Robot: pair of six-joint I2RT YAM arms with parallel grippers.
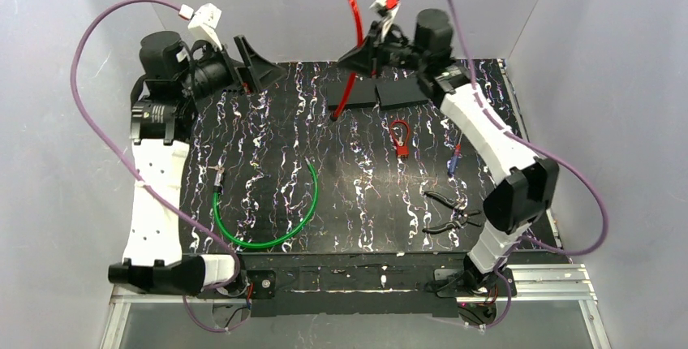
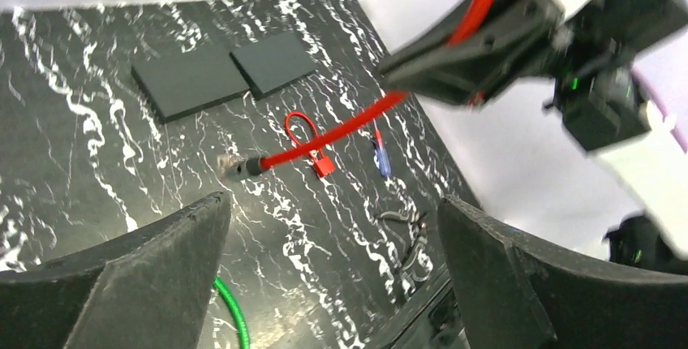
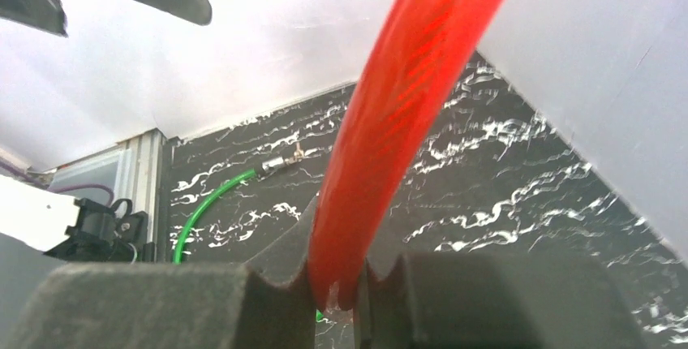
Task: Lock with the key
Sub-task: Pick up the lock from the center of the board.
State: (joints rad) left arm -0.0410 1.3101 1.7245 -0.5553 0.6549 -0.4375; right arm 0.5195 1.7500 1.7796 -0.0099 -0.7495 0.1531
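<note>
A small red padlock (image 1: 399, 138) with a thin looped shackle lies flat on the black marbled table (image 1: 268, 146), right of centre. It also shows in the left wrist view as the padlock (image 2: 312, 152). A slim blue-and-red key (image 1: 453, 162) lies just right of it, also seen as the key (image 2: 381, 158). My right gripper (image 1: 365, 49), raised at the back of the table, is shut on a thick red cable (image 3: 397, 122). The cable's plug end (image 2: 239, 168) hangs above the table. My left gripper (image 1: 255, 65) hangs open and empty at the back left, far from the lock.
A green cable (image 1: 276, 227) curves across the front left. Black pliers (image 1: 450, 211) lie at the front right. Two flat black pads (image 1: 381, 93) sit at the back centre. White walls enclose the table on three sides.
</note>
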